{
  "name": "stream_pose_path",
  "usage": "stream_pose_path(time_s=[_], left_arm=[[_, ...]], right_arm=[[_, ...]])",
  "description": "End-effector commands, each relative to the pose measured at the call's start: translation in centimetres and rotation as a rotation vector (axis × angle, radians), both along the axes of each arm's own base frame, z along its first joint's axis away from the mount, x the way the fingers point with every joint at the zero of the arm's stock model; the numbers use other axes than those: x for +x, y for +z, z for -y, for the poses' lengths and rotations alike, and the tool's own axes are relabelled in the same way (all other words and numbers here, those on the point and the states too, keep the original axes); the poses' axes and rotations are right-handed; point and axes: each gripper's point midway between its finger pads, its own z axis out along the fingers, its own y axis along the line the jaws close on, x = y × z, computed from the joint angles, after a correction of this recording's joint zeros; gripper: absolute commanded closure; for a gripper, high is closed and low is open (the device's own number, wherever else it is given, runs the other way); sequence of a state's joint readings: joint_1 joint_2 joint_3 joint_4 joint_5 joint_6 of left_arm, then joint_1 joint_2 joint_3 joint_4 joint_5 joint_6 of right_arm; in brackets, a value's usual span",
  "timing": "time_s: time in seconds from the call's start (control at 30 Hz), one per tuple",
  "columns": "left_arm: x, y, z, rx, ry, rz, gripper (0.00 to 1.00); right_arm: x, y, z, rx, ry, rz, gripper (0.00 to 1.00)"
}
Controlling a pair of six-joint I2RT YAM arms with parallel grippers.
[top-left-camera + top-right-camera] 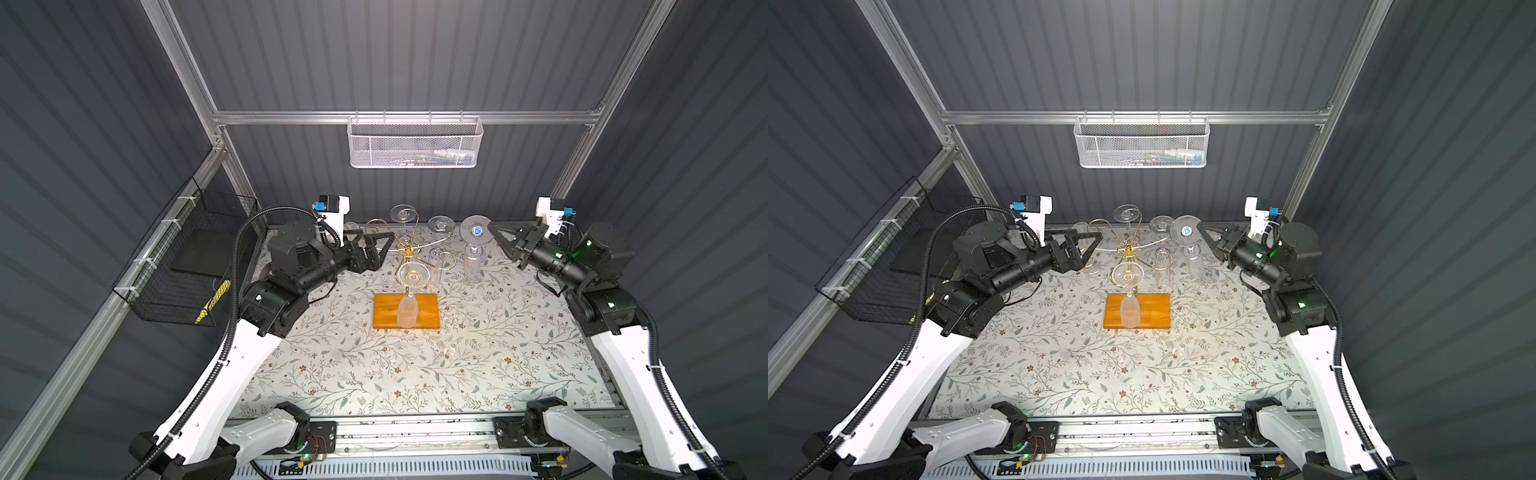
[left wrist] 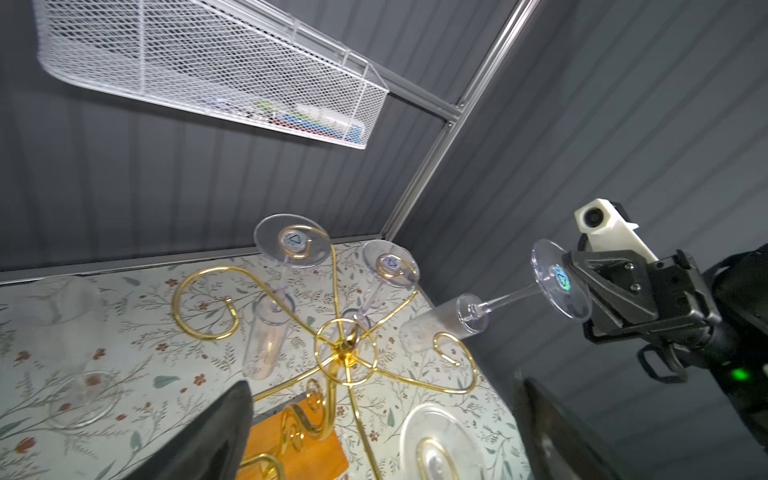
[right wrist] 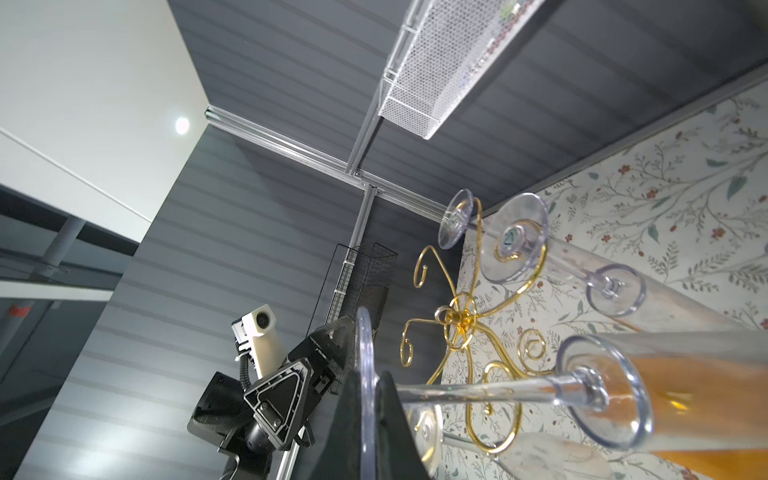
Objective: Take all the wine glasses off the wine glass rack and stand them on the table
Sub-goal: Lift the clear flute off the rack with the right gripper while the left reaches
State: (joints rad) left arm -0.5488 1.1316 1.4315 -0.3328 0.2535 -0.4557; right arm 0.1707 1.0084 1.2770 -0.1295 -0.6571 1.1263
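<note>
White mesh basket (image 1: 415, 141) on the back rail holds small, unclear items. Right hand (image 1: 493, 227) pinches the foot of an upside-down wine glass (image 1: 473, 262), just right of the gold wine glass rack (image 1: 409, 250). Left hand (image 1: 376, 243) gapes empty beside the rack.

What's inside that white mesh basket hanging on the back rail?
The white mesh basket holds a few small coloured things along its bottom. The mesh blurs them, so what they are cannot be told.
</note>
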Motion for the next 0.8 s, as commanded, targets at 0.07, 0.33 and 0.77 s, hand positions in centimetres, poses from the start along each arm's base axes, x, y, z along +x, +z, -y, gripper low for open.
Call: stream_pose_path(time_s=[0.07, 0.33, 0.77], left_arm=[[-1.5, 3.9, 2.2, -0.160, -0.169, 0.011, 0.00], [-1.3, 6.3, 4.7, -0.357, -0.322, -0.052, 0.01], [-2.2, 6.7, 9.1, -0.485, -0.533, -0.182, 0.06]], right_arm=[[-3.0, 4.9, 0.1, -0.107, 0.009, 0.296, 1.00], [-5.7, 7.7, -0.4, -0.266, 0.037, 0.633, 1.00], [-7.7, 5.6, -2.0, -0.491, 0.126, 0.995, 1.00]])
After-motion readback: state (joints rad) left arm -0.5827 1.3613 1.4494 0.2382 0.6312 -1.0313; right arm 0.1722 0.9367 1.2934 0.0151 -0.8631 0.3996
